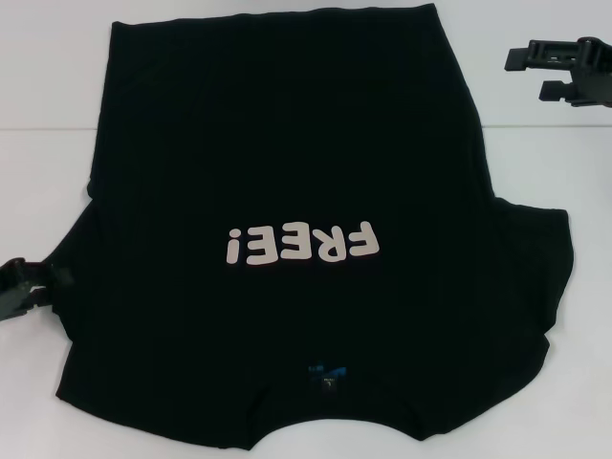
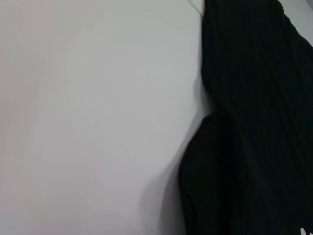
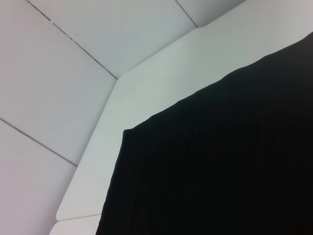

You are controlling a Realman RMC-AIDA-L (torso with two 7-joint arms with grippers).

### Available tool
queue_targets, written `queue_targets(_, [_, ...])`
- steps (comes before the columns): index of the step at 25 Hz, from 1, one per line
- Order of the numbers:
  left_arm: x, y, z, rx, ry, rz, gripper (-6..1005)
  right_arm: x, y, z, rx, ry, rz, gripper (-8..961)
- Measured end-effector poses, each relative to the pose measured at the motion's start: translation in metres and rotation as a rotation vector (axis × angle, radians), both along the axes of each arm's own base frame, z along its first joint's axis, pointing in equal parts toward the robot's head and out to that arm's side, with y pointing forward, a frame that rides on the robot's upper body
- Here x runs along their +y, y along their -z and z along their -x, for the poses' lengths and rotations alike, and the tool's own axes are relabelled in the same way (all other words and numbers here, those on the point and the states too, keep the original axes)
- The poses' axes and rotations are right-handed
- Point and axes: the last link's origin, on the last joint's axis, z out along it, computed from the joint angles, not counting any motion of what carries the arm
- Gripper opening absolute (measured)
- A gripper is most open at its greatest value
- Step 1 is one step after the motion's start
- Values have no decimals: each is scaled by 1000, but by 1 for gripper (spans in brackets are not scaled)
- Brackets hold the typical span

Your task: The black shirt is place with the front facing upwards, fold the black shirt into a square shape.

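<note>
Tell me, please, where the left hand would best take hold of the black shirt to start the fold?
Probably at the left sleeve edge of the black shirt, coming in from the robot's left. The sleeve bulges out sideways there, flat on the white table, and the left hand is right beside it. The right hand is off the far right corner near the hem.

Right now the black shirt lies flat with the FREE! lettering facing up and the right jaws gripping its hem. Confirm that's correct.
Not quite: in the head view the right gripper hovers beside the black shirt, clear of its hem. The FREE! lettering does face up.
</note>
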Motion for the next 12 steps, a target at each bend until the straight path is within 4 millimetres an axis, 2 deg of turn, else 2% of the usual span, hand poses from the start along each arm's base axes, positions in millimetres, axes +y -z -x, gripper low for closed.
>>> queue_targets(9, [2, -1, -1, 23, -10, 21, 288, 0, -1, -1, 2, 3, -5, 943])
queue_targets(12, [3, -1, -1, 25, -11, 21, 155, 0, -2, -1, 6, 5, -7, 943])
